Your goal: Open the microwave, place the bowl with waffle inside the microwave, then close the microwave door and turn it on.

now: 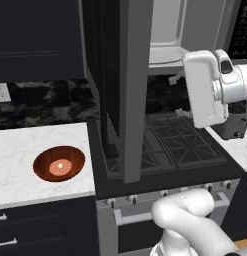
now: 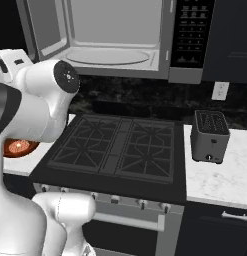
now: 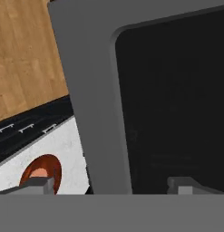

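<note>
Down left of the swung-out microwave door (image 3: 145,104), the bowl (image 1: 59,163) sits on the counter (image 1: 25,150); fingers (image 3: 109,186) wide open, holding nothing.

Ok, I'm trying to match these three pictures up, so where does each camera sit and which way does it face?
Left base view: behind the arm to its left, looking forward and down at the open microwave door, the stove and the bowl with the waffle; white arm at right.
Right base view: behind to its right, facing the microwave, stove and toaster; arm at left.
Hand view: on the hand, open, close against the door.
All three share the bowl.
</note>
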